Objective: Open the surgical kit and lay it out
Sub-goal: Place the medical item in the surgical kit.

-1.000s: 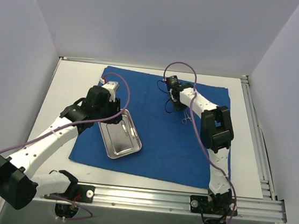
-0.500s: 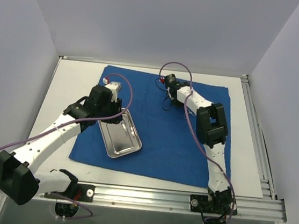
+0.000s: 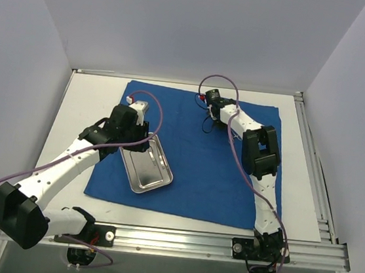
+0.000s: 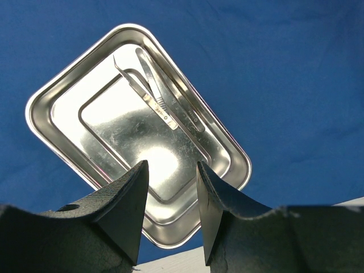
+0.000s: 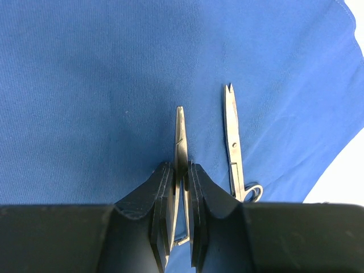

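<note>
The royal-blue cloth (image 3: 218, 173) lies spread flat on the table. The steel tray (image 3: 146, 164) sits on its left part, and in the left wrist view two slim metal forceps (image 4: 165, 105) lie inside the tray (image 4: 62, 102). My left gripper (image 4: 172, 170) is open and empty, hovering over the tray. My right gripper (image 5: 180, 166) is shut on a thin metal instrument (image 5: 181, 128), held just above the cloth (image 5: 91, 85) near its far edge. A scissor-like instrument (image 5: 233, 142) lies on the cloth just to the right of it.
White table (image 3: 83, 109) shows left and right of the cloth, and also in the right wrist view (image 5: 341, 176). Enclosure walls stand on three sides. An aluminium rail (image 3: 210, 242) runs along the front by the arm bases.
My right gripper has shifted slightly toward the cloth's far edge with the instrument in it. My left wrist has stayed almost still over the tray.
</note>
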Tool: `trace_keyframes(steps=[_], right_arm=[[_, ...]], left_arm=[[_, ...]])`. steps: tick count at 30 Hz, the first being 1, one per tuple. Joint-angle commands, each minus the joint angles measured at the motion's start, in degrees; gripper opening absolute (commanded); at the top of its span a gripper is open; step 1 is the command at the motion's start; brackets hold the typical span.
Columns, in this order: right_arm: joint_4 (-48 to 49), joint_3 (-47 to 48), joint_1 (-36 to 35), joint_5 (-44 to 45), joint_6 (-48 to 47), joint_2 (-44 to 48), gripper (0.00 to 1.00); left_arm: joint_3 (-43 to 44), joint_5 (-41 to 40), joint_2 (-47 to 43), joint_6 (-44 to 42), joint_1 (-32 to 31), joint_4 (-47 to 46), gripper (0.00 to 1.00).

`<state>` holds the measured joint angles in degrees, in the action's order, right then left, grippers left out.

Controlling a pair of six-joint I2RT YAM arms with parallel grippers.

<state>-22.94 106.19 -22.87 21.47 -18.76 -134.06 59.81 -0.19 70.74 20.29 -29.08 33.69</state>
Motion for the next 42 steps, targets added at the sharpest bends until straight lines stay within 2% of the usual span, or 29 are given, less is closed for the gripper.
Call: trace_keyframes(steps=[1, 12, 21, 22, 25, 32, 34, 35, 38, 42], right_arm=[[-1.4, -0.1, 0.0, -0.8, -0.6, -0.4, 0.0], [-2.5, 0.4, -0.2, -1.3, 0.0, -0.7, 0.02], [-3.5, 1.0, -0.5, -1.7, 1.4, -0.9, 0.15], [-3.7, 1.0, -0.5, -1.8, 1.5, -0.7, 0.21], [-3.5, 0.5, -0.5, -1.4, 1.7, -0.2, 0.28], [-2.6, 0.8, -0.5, -2.7, 3.0, 2.4, 0.37], [-1.8, 0.0, -0.4, -4.5, 4.8, 5.5, 0.4], [-0.8, -0.3, -0.3, -5.5, 5.9, 6.7, 0.42], [-0.1, -1.1, -0.2, -5.0, 13.7, 11.7, 0.45], [3.4, -8.4, -0.5, -9.8, 22.7, 20.7, 0.48]], left_arm=[[2.5, 0.2, 0.4, -1.0, 0.3, -0.1, 0.48], [1.8, 0.2, 0.2, -0.8, 0.5, -0.3, 0.48], [1.4, 0.2, 0.0, -0.8, 0.5, -0.6, 0.48], [1.5, 0.2, 0.1, -0.8, 0.5, -0.5, 0.48], [1.4, 0.2, 0.1, -0.8, 0.7, -0.3, 0.48], [1.5, 1.4, 0.7, 0.0, 1.4, -0.6, 0.48], [2.1, 1.2, 2.3, 0.6, 1.9, 0.0, 0.46], [2.8, 0.7, 3.2, 1.1, 2.6, 1.3, 0.39], [4.8, 1.4, 8.6, 1.2, 3.9, 4.4, 0.27], [9.9, 1.2, 21.2, 5.0, 4.7, 9.4, 0.27]])
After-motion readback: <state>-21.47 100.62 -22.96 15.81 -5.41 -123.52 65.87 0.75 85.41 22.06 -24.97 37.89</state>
